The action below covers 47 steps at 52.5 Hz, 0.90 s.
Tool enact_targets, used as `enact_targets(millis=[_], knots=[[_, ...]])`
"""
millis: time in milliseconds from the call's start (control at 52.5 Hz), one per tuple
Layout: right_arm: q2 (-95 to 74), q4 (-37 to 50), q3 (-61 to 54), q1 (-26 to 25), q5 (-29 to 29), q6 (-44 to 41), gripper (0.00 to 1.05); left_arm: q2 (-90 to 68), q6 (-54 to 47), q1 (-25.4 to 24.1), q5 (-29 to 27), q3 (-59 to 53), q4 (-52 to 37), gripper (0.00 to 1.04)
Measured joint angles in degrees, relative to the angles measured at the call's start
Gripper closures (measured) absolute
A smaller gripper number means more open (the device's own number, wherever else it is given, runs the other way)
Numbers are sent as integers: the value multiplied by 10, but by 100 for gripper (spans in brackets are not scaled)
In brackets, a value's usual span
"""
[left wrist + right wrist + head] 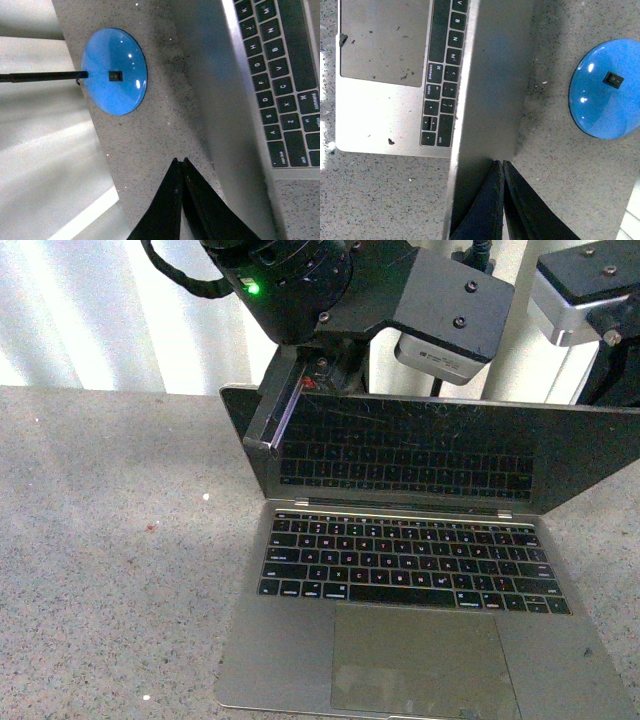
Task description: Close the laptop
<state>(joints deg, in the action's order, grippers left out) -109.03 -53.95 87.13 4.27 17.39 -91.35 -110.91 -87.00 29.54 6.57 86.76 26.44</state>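
The silver-grey laptop point(420, 610) stands open on the speckled counter, its scratched black screen point(430, 455) tilted forward over the black keys. My left gripper point(180, 161) is shut and empty behind the lid, beside its grey back point(225, 100). My right gripper point(500, 163) is shut and empty, its tips against the back of the lid point(490, 85) near its outer corner. In the front view both arms show behind the lid's top edge, the left arm point(300, 300) at its left part, the right arm point(590, 300) at far right.
A round blue base with a black switch point(115, 72) and a thin black stem sits on the counter behind the laptop; it also shows in the right wrist view point(607, 90). A white curtain point(90, 310) hangs behind the counter point(110, 570).
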Motion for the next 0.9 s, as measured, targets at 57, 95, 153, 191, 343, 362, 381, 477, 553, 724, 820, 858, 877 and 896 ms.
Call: enact_targets(millis=[57, 95, 153, 191, 343, 362, 381, 477, 553, 724, 820, 858, 877, 896], knots=[[2, 0, -8, 1, 1, 0, 102, 2, 0, 3, 0, -6, 0, 101], [4, 1, -13, 2, 2, 0, 102, 3, 0, 5, 1, -10, -2, 101], [7, 7, -19, 3, 1, 0, 102, 5, 0, 7, 1, -17, -3, 101], [9, 10, -24, 4, -1, 0, 102, 5, 0, 9, 1, -21, -5, 101], [13, 11, -38, 9, -7, 0, 102, 7, 3, 16, 9, -36, -11, 101], [14, 11, -39, 9, -7, 0, 102, 7, 5, 16, 9, -38, -12, 101], [14, 11, -41, 10, -8, 0, 102, 7, 5, 17, 9, -40, -13, 101], [14, 14, -49, 12, -8, 0, 102, 7, 7, 20, 11, -48, -19, 101], [14, 19, -57, 13, -8, -1, 102, 7, 7, 22, 11, -57, -26, 101], [14, 24, -74, 16, -5, -2, 102, 7, 13, 26, 14, -69, -33, 101], [14, 31, -81, 17, -1, -2, 102, 7, 16, 28, 16, -79, -41, 101], [14, 37, -84, 18, 0, -2, 102, 7, 17, 29, 17, -83, -45, 101], [14, 39, -86, 18, 1, -2, 102, 7, 18, 30, 19, -85, -48, 101], [14, 41, -87, 18, 1, -2, 102, 7, 18, 30, 19, -86, -48, 101]])
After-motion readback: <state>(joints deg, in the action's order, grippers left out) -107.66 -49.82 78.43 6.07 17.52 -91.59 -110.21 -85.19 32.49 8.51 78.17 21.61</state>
